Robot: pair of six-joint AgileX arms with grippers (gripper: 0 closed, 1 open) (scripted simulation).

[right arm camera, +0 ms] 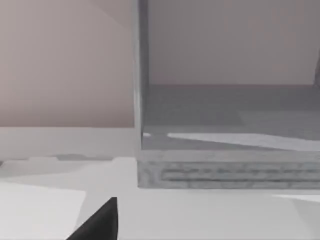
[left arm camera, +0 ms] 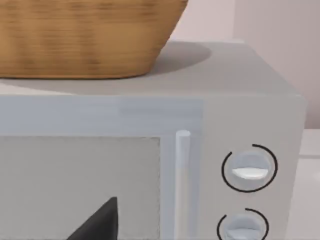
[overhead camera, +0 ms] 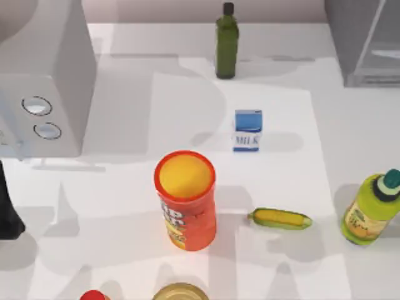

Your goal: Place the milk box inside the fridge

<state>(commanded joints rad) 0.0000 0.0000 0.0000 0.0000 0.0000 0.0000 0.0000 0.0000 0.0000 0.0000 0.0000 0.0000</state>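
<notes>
White tabletop, nothing begun: the milk box [overhead camera: 248, 130] stands mid-table, untouched, well apart from the fridge [overhead camera: 365, 44] at the far right corner. Neither claw's opening can be told.

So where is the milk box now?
In the top view, the milk box stands upright mid-table, right of centre, between the green bottle and the corn.
</notes>
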